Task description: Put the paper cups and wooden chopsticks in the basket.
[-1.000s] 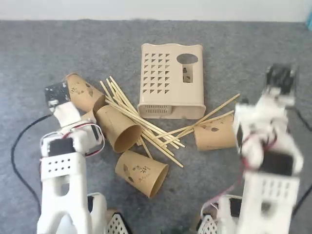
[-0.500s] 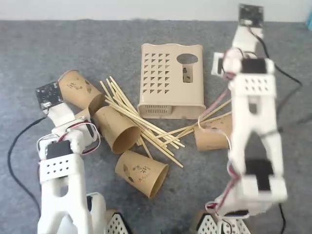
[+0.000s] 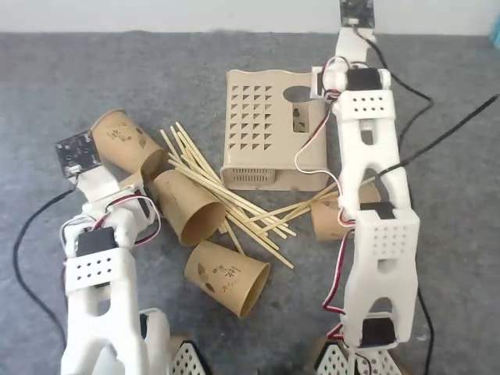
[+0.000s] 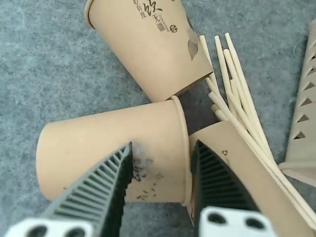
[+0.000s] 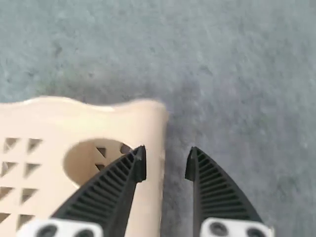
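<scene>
1. The right pincer [image 5: 165, 163], swung out within a second, is set released astride the basket [image 5: 74, 123] wall; righting is suggested.
2. The left pincer [image 4: 160, 153] is held released around a paper cup [image 4: 108, 143], chopsticks [image 4: 237, 89] just beside.

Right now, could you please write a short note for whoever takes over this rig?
Left gripper: open over a paper cup lying on its side.
Right gripper: open, at the far corner of the basket, which lies on its side.
The other cups and the chopsticks lie on the carpet near the basket.
Done: nothing visibly loaded. Left: all cups and chopsticks.
</scene>
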Motion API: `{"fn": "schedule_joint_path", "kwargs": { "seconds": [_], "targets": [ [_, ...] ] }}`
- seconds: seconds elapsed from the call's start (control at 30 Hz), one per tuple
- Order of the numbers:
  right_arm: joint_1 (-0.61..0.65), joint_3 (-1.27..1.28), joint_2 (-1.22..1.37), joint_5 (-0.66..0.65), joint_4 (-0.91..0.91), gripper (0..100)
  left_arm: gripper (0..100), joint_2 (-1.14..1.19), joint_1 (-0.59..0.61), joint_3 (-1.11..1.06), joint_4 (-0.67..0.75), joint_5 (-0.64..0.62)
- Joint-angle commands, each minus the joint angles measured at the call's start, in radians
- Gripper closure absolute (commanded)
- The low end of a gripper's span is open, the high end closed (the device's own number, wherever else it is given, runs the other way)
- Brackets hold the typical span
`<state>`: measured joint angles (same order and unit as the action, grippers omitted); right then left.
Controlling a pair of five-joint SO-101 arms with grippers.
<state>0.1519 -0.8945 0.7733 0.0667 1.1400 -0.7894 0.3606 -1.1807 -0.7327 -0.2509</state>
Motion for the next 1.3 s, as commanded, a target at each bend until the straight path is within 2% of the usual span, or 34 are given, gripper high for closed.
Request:
{"fn": "schedule_joint_path", "kwargs": {
  "seconds": [0.0, 0.23, 0.53, 1.07, 1.13, 1.27],
  "targets": [
    [0.021, -0.118, 0.031, -0.123, -0.005, 84.7, 81, 0.005, 0.011, -0.001, 0.02, -0.009],
    [0.019, -0.304, 0.206, -0.167, 0.008, 84.9, 81, 0.005, 0.011, 0.001, 0.021, -0.009],
    [0.002, -0.48, 0.346, -0.167, 0.13, 85.0, 81, 0.005, 0.011, 0.002, 0.021, -0.009],
    [-0.232, -0.56, 0.38, -0.158, 0.328, 85.1, 81, 0.005, 0.011, 0.001, 0.021, -0.009],
    [-0.254, -0.6, 0.374, -0.129, 0.383, 85.1, 81, 0.005, 0.011, 0.001, 0.021, -0.008],
    [-0.291, -0.718, 0.349, 0.029, 0.538, 85.1, 81, 0.005, 0.011, 0.001, 0.021, -0.008]
  ]
}}
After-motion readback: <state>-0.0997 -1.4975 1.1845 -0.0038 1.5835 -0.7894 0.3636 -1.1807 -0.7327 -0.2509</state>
